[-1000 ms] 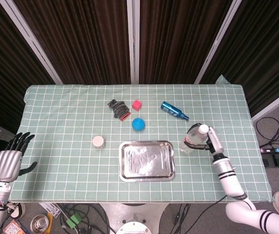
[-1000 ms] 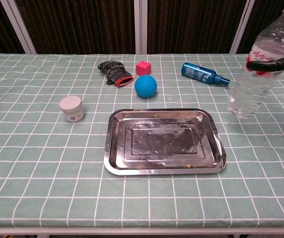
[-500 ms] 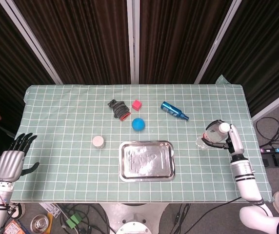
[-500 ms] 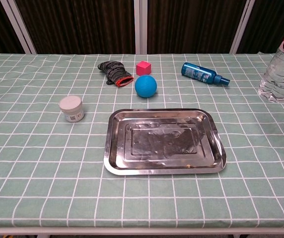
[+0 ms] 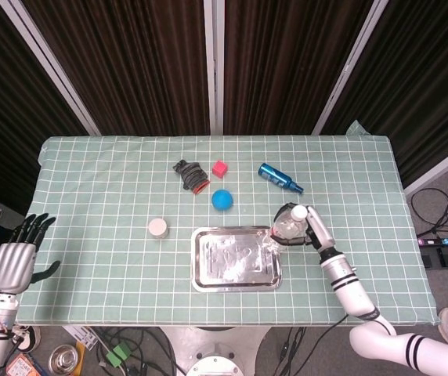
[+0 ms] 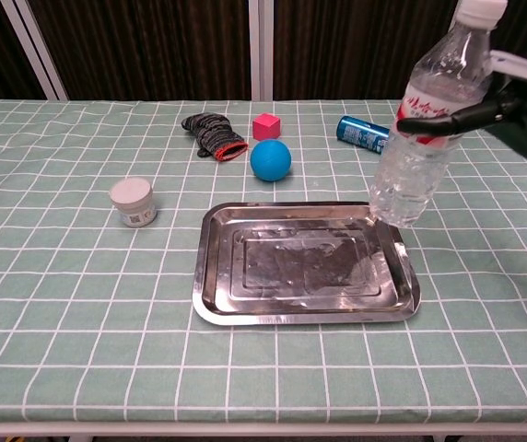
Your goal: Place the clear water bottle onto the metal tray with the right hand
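My right hand [image 6: 512,106] [image 5: 312,229] grips the clear water bottle [image 6: 427,115] [image 5: 285,229] around its upper part. The bottle has a white cap and a red label and hangs upright in the air, slightly tilted. Its base hovers over the right rim of the metal tray [image 6: 245,308] [image 5: 208,278], which lies flat at the table's front centre with nothing on it. My left hand [image 5: 12,262] hangs off the table's left edge, fingers spread and holding nothing; the chest view does not show it.
Behind the tray are a blue ball [image 6: 271,159], a pink cube [image 6: 265,126], a dark glove [image 6: 211,132] and a lying blue bottle [image 6: 363,133]. A small white jar [image 6: 133,202] stands left of the tray. The table carries a green checked cloth.
My right hand swung out to the right with the bottle, then came back left. The bottle now hangs over the tray's right rim. The left hand barely moved.
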